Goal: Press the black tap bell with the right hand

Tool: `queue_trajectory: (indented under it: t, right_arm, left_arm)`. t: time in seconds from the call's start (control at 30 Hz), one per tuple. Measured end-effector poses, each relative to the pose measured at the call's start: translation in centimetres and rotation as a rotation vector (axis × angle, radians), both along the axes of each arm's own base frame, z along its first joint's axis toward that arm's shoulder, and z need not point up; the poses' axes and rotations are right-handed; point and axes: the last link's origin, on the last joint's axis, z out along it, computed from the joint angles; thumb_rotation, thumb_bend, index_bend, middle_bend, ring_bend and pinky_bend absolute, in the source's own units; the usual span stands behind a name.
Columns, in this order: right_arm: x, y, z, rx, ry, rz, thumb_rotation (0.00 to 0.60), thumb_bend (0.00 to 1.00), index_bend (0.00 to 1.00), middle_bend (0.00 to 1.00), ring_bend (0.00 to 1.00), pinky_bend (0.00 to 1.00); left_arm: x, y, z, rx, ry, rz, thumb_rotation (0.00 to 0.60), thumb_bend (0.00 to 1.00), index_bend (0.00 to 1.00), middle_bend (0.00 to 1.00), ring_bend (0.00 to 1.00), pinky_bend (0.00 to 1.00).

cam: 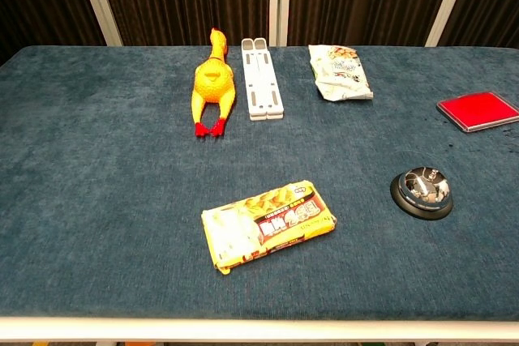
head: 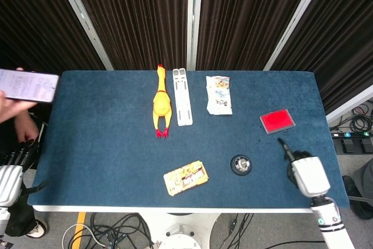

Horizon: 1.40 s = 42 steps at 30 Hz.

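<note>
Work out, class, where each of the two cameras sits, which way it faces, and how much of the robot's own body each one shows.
Head view: sits high, looks steeply down on the whole blue table; shows the right hand over the table's right part near the black tap bell, and the left hand off the left edge.
Chest view: sits lower at the near edge, looks forward across the table; no hand shows.
Shared: bell, rubber chicken, yellow snack packet, red pad.
</note>
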Motion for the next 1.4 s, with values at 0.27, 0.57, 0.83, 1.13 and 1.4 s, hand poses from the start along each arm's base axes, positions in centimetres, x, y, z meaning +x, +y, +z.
queue_trajectory:
  t: [0.27,0.57,0.83,1.13,1.4]
  right_arm:
    - [-0.2,1.8,-3.5,0.168,0.084,0.004,0.600,1.00,0.00,0.91,0.86,0.83]
    - [-0.5,2.2,-6.4,0.266,0.147,-0.060,0.600,1.00,0.00,0.91,0.86,0.83]
    - [-0.1,1.8,-7.3,0.296,0.147,-0.078,0.600,1.00,0.00,0.91,0.86,0.83]
    - [0.0,0.7,-8.1,0.304,0.151,-0.087,0.600,1.00,0.00,0.91,0.86,0.83]
    - [-0.5,0.6,-9.0,0.332,0.167,-0.104,0.600,1.00,0.00,0.91,0.86,0.83]
  left_arm:
    - [-0.7,-0.3,-0.1,0.003,-0.007,0.019,0.600,0.11,0.08,0.03,0.00,0.15]
    - [-1.5,-0.4,0.2,0.008,-0.007,0.032,0.600,0.11,0.08,0.03,0.00,0.15]
    - [-1.7,-0.4,0.2,0.002,-0.008,0.033,0.600,0.11,0.08,0.03,0.00,0.15]
    - [-1.7,-0.4,0.3,0.000,0.001,0.037,0.600,0.11,0.08,0.03,0.00,0.15]
    - [-1.9,-0.4,0.2,-0.005,0.001,0.044,0.600,0.11,0.08,0.03,0.00,0.15]
